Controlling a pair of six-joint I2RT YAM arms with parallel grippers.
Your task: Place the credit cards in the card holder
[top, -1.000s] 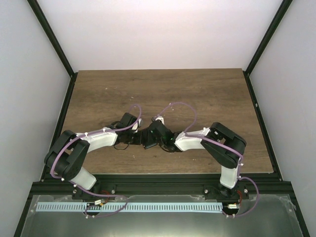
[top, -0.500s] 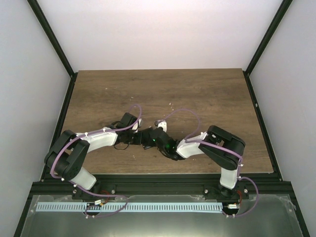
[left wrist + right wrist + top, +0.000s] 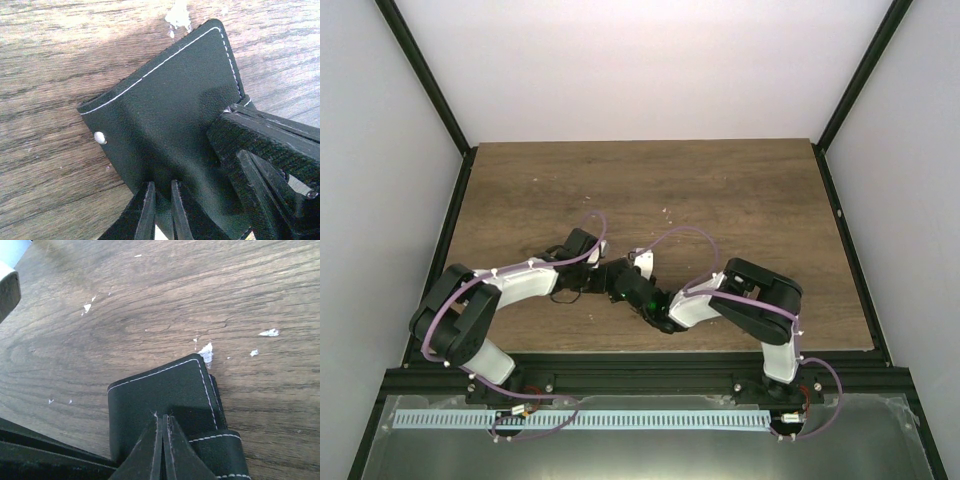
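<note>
- the card holder (image 3: 170, 115) lies on the wooden table (image 3: 720, 190) near its front edge, about midway between the two arm bases; from above it is mostly hidden under the two wrists.
- left gripper (image 3: 161, 187): fingers drawn close with only a thin gap, pinching the near edge of the holder's black cover.
- right gripper (image 3: 163, 417): fingertips pressed together against the face of the same cover – only the left arm grips the wallet, and the right's fingers show as a dark ribbed shape in the left wrist view.
- the holder's cover looks bent and partly raised off the wood, with its white stitching and a small metal stud (image 3: 100, 137) showing.
- no credit card shows plainly in any view, on the table or in either grip, so i cannot tell whether any are inside.
- judged progress: the work looks to be on the wallet itself – opening or closing it. how many cards remain cannot be read here.
- white flecks (image 3: 206, 351) dot the wood just beside the holder's corner.
</note>
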